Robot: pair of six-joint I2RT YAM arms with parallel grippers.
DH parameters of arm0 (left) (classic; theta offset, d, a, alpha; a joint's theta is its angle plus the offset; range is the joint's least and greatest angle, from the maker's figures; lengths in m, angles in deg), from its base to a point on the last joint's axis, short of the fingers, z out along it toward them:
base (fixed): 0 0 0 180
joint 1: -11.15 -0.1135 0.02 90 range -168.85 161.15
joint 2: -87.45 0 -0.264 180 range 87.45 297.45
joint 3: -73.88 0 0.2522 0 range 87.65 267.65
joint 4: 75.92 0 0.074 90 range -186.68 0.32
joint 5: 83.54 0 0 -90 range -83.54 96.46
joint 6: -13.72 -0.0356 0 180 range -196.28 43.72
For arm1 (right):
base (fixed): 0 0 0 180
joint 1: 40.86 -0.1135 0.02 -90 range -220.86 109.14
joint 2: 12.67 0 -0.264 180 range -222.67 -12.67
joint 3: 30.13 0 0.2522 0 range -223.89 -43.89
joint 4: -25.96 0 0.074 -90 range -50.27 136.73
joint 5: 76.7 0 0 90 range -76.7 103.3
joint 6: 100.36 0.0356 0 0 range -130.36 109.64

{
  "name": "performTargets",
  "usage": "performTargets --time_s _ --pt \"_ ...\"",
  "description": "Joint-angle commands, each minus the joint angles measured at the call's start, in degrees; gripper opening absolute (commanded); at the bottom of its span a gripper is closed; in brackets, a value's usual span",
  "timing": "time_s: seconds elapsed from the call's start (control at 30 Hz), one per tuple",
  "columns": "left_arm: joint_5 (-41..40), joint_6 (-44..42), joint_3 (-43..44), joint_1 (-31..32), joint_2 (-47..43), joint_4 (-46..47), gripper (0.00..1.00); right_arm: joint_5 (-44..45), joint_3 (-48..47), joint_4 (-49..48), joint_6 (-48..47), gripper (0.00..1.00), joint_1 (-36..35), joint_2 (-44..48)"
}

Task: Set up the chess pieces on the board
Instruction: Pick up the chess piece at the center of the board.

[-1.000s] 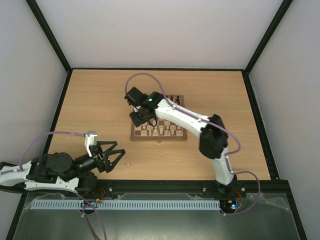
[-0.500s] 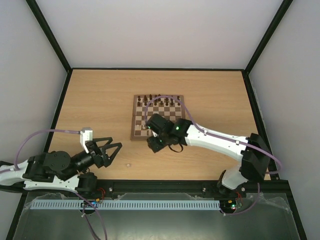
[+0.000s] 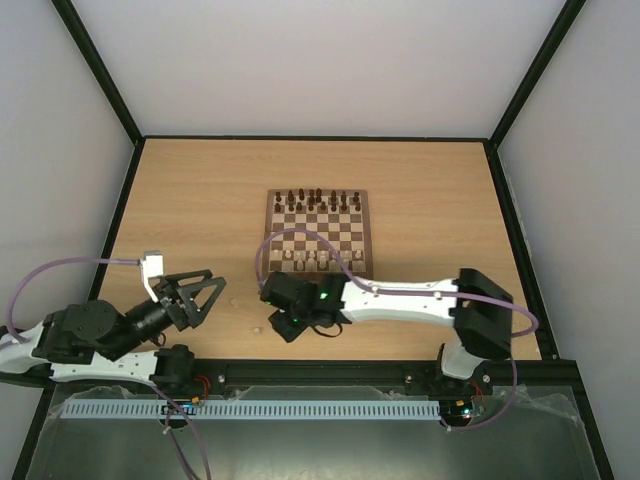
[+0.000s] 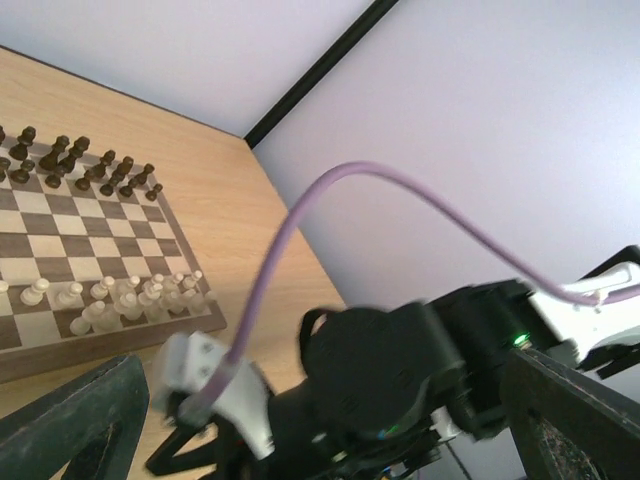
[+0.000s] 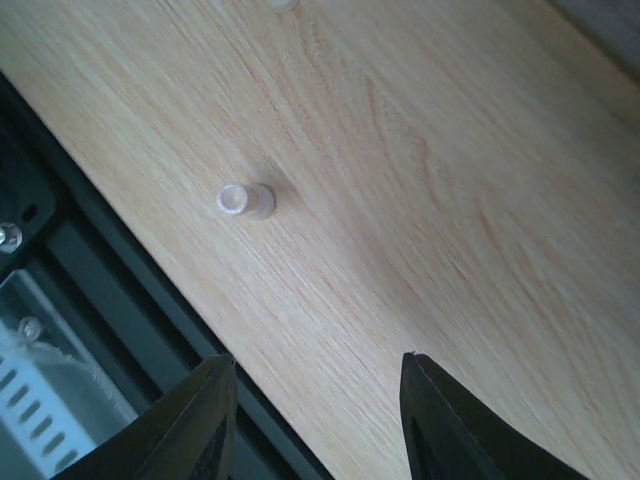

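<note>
Pale wood desk [image 3: 200, 200] is carrying the board [image 3: 318, 233] from above, most pale chess pieces [image 3: 320, 260] sitting on its near rows opposite the dark pieces [image 3: 318, 197]; the left pincer [image 3: 216, 280] is hanging wide and empty. Left wrist: the right arm [image 4: 400, 370] is blocking the foreground. Right wrist: the right pincer [image 5: 315, 395] is hovering half-spread, pinching nothing, near a stray piece [image 5: 245, 200] lying on bare desk (another is peeking in), so setup is looking nearly finished.

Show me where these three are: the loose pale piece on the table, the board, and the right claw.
loose pale piece [image 5: 247, 200], right wrist view, on its body.
board [image 3: 335, 222], top external view, on a bare middle square.
right claw [image 5: 315, 358], right wrist view, midway between its fingertips.
</note>
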Motion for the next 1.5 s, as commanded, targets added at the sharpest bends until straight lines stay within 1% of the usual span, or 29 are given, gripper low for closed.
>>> performTargets --time_s 0.0,0.27,0.5,0.7,0.9,1.07,1.23,1.4,1.47 --pt "-1.2 -0.4 2.0 -0.5 -1.4 -0.4 0.99 4.0 -4.9 -1.4 1.3 0.45 -2.1 -6.8" --pt "-0.2 -0.9 3.2 -0.5 -1.0 -1.5 0.99 4.2 -13.7 -0.4 0.5 0.38 -3.3 -16.5" --pt "0.5 -1.2 3.7 -0.6 -1.5 -2.1 0.99 5.0 -20.0 3.0 -0.1 0.37 -5.0 -23.0" --pt "1.1 -1.1 3.6 -0.8 -1.9 -2.5 0.99 7.9 -22.1 6.7 1.2 0.37 -5.2 -25.9" --pt "1.4 -1.2 3.5 -1.2 -2.1 -2.4 0.99 8.7 -22.5 7.6 1.4 0.37 -5.2 -27.0" --pt "1.5 -1.5 3.6 -1.2 -2.0 -2.3 0.99 8.0 -22.6 7.4 1.0 0.24 -5.2 -27.4" --pt "1.5 -1.7 3.6 -1.3 -1.8 -2.1 0.99 7.5 -22.8 7.6 0.6 0.21 -5.2 -27.8" --pt "1.4 -1.8 3.6 -1.3 -1.5 -2.0 0.99 8.0 -22.9 8.2 0.5 0.11 -5.2 -28.1" --pt "1.4 -1.9 3.6 -1.4 -1.5 -1.8 0.99 8.6 -23.1 8.7 0.5 0.09 -5.2 -27.9"
